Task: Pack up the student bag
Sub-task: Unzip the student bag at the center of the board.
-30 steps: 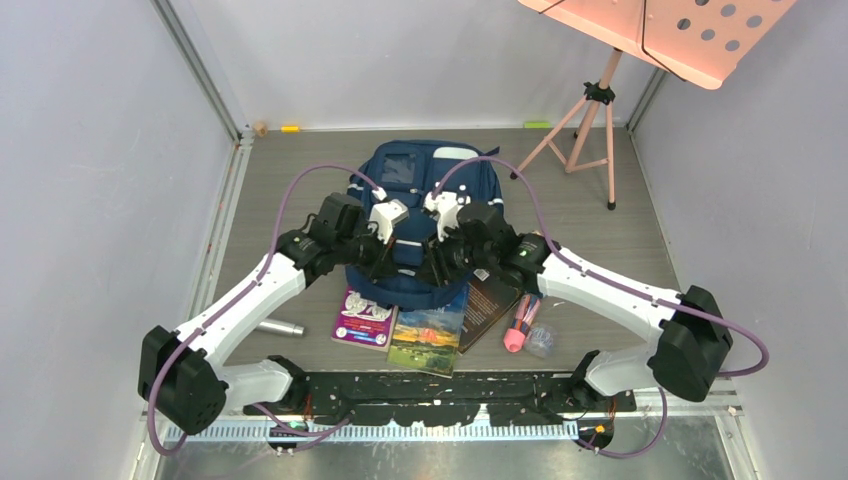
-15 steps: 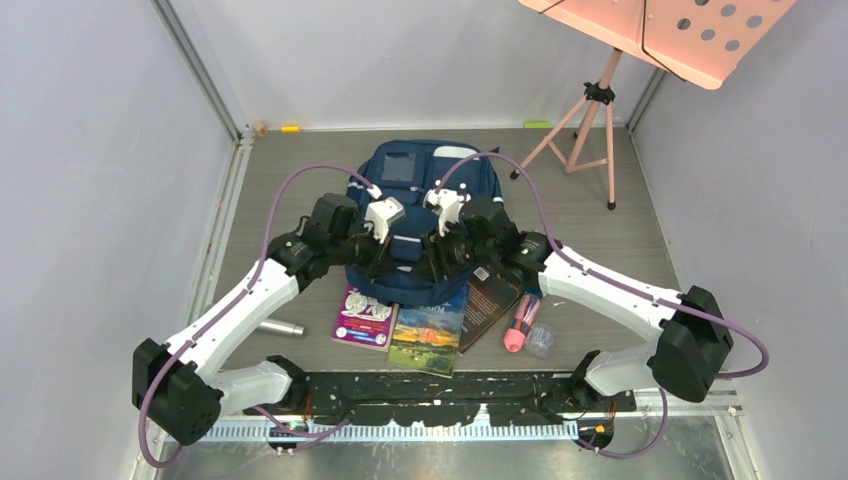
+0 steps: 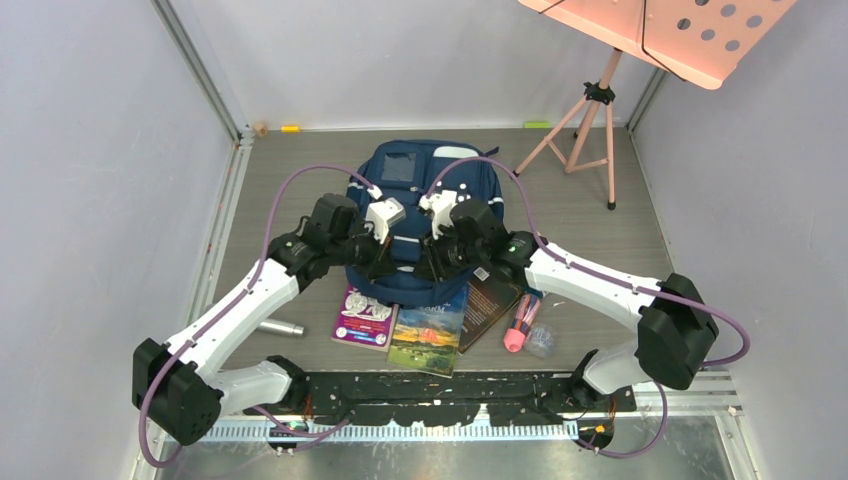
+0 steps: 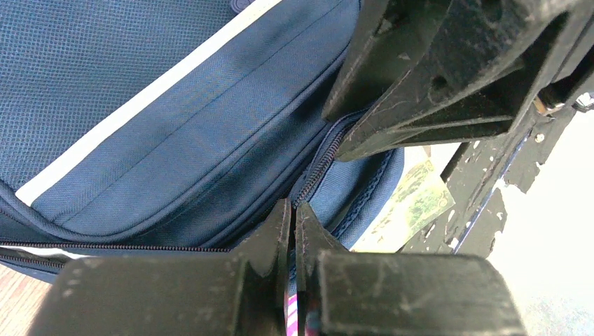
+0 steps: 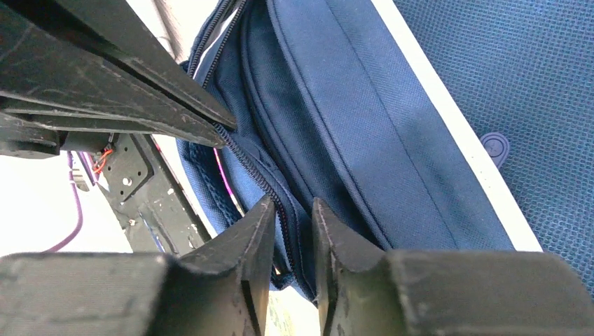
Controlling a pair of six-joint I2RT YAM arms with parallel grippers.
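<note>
At the bag (image 3: 415, 175), near edge: left gripper (image 4: 293, 210) clenched shut against the zipper (image 4: 319, 166); right gripper (image 5: 293, 206) straddles it, fingers slightly apart, grip unclear.

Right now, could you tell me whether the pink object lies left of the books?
No, the pink object lies right of the books.
</note>
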